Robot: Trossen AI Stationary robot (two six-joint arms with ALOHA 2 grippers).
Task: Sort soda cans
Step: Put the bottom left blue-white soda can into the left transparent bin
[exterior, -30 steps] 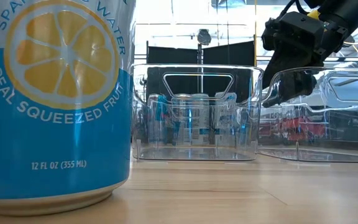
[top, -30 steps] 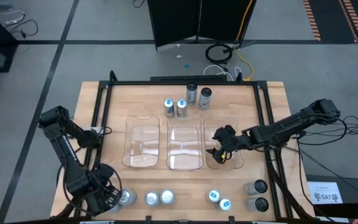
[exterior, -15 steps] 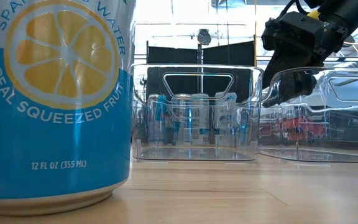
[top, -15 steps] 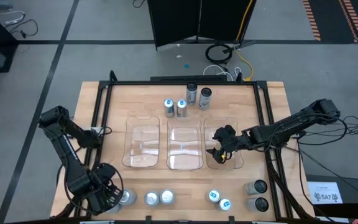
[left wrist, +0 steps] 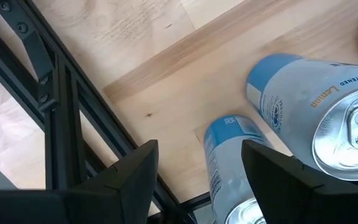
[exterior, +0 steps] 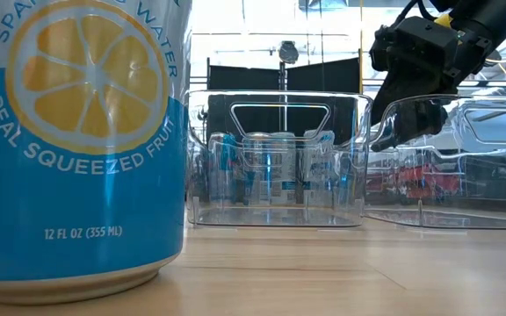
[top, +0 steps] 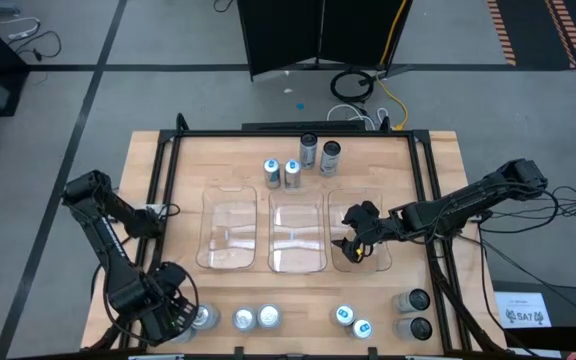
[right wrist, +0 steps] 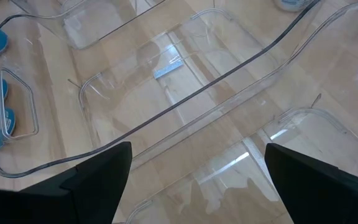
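The soda cans stand upright on the table. Along the near edge are four silver-topped ones (top: 243, 319), two with blue-marked tops (top: 344, 315) and two dark ones (top: 415, 300). More stand at the far side (top: 291, 172). My left gripper (top: 180, 318) hangs open at the near left corner, pointing down over the leftmost silver-topped can (left wrist: 229, 162). That can shows partly behind one finger, and the fingers touch nothing. My right gripper (top: 353, 245) is open and slants down over the right clear bin (top: 368, 225). It holds nothing.
Three clear plastic bins sit side by side mid-table: left (top: 231, 232), middle (top: 298, 235) and right. A black frame rail (left wrist: 55, 124) runs along the table's left edge close to my left gripper. A blue lemon can (exterior: 77, 140) fills the low view's left.
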